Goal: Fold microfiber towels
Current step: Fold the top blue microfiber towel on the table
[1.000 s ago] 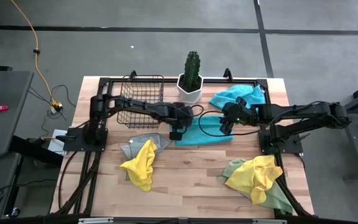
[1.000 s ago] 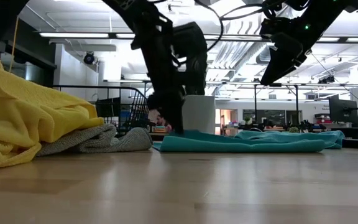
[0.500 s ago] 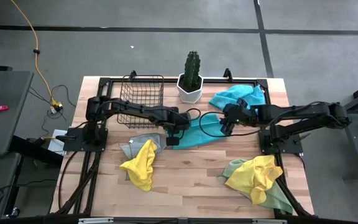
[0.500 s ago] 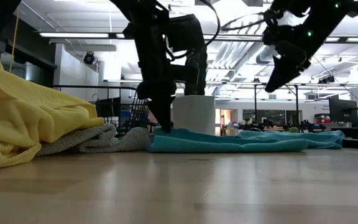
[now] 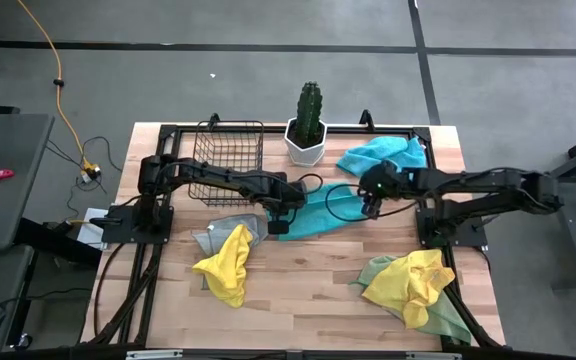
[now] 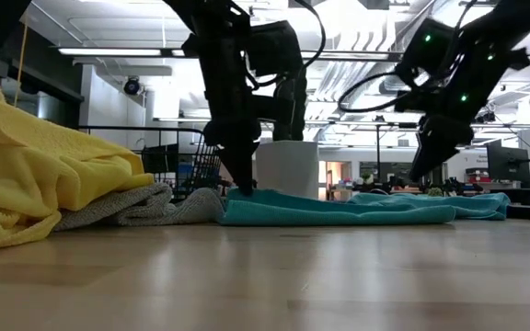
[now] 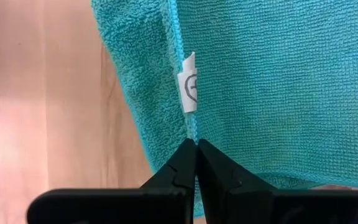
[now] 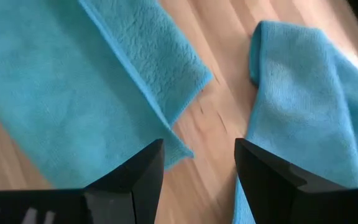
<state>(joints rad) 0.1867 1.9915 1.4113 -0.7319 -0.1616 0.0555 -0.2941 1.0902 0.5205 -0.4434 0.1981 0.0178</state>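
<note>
High view: turquoise towel (image 5: 320, 212) lies left-right, left gripper (image 5: 278, 226) pinching its end, right gripper (image 5: 371, 205) open.

Even overhead light fills the scene, and shadows on the tabletop (image 5: 298, 290) are soft and faint. In the low view, ceiling strip lights (image 6: 127, 51) glare, leaving the arms as dark silhouettes, and the near yellow towel (image 6: 26, 175) is blurred.

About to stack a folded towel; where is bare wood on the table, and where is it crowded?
Bare wood lies between the left yellow towel and the yellow-green pile, in front of the turquoise towel. The back, from wire basket and cactus pot to second turquoise towel, is crowded.
</note>
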